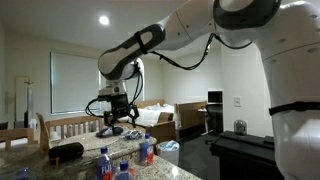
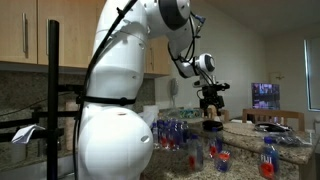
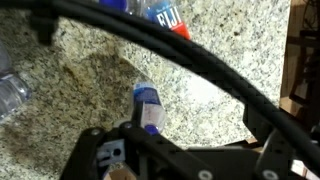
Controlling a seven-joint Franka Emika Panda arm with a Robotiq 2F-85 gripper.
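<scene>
Black cable [image 3: 215, 78] crosses nearest the lens. My claw [image 1: 117, 122] hangs open and empty above a small blue-labelled bottle [image 3: 148, 105] standing on the granite counter [image 3: 230, 50]. A second labelled bottle [image 3: 165, 15] lies beyond that bottle.

In the wrist view the claw [image 3: 118, 165] shows only as a dark, blurred frame, its fingertips not made out. It covers the near end of the small bottle [image 3: 148, 105] just ahead of it. A black cable [image 3: 200, 65] hides a strip of the bench [image 3: 240, 40] beyond. Farther ahead a red-labelled bottle [image 3: 168, 14] is cut by the picture's edge, as is a clear bottle [image 3: 8, 95] off to the claw's side. In an exterior view the bottles [image 1: 146, 150] below the claw are blurred, their labels unreadable.
</scene>
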